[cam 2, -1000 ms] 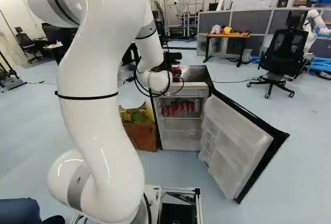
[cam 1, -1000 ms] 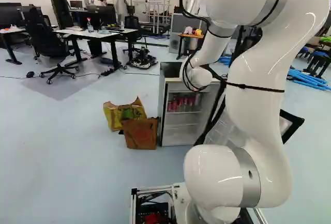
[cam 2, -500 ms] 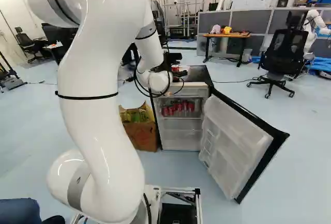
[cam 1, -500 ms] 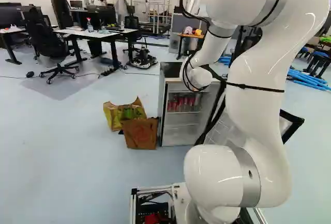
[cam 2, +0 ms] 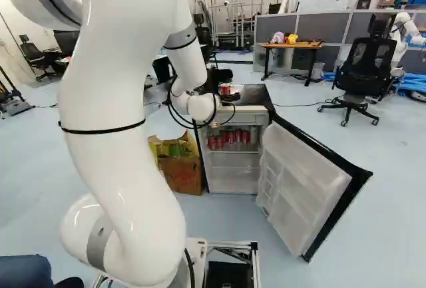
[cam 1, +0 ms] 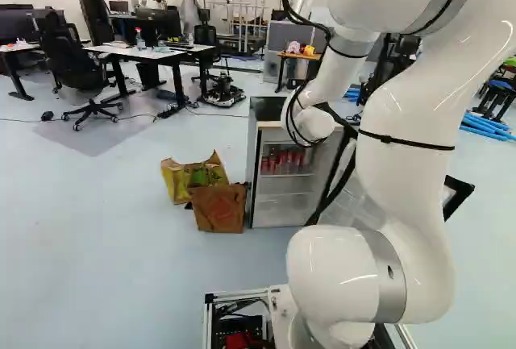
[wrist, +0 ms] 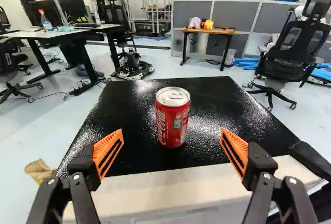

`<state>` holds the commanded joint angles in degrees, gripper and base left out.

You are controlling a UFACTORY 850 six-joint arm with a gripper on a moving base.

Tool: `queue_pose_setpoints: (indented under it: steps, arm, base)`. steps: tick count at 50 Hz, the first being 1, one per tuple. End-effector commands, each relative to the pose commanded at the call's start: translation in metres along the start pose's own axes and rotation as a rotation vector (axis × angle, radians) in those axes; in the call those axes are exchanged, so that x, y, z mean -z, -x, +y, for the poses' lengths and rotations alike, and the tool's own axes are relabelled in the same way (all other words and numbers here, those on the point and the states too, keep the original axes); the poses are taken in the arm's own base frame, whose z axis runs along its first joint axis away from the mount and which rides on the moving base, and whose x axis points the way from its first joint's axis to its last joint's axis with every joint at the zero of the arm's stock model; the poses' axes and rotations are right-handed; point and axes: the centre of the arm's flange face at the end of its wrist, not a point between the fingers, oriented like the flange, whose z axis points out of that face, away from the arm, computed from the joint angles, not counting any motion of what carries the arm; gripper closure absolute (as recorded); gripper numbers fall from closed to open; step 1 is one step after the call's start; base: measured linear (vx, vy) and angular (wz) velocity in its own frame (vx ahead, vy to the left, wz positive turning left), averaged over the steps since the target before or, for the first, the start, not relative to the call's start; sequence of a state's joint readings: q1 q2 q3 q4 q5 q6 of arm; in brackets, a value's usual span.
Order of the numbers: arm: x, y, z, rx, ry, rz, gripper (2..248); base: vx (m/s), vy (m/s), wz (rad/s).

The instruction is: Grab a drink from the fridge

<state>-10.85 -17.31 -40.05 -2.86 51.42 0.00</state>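
Standing upright on the black top of the fridge (wrist: 222,100): one red can (wrist: 172,123), at twelve o'clock from the gripper (cam 2: 229,86), apart from both fingers. Gripper: fingers spread wide, wider than the can. Inside the fridge: a row of red cans (cam 2: 230,140), upper shelf. Door (cam 2: 299,181): swung open, toward four o'clock in the right base view. Brown bag (cam 1: 219,209): floor, eight o'clock from the fridge in the left base view.

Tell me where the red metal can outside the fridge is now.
In the wrist view, the red metal can stands upright on the fridge's glossy black top, ahead of the open black pincer, in line with its gap.
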Motion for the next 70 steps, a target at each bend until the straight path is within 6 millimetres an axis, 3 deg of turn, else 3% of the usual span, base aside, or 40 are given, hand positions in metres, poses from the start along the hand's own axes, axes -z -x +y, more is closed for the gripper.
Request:
queue_pose_setpoints:
  steps: [18, 39, 70]
  arm:
    - [0.034, 0.007, 0.009, -0.007, 0.02, -0.015, 3]
    - [0.061, 0.021, 0.032, -0.026, 0.074, -0.108, 3]
    - [0.107, 0.017, 0.074, -0.07, 0.18, -0.209, 3]
  base:
    - [0.0, 0.0, 0.0]
    - [0.0, 0.0, 0.0]
    - [0.0, 0.0, 0.0]
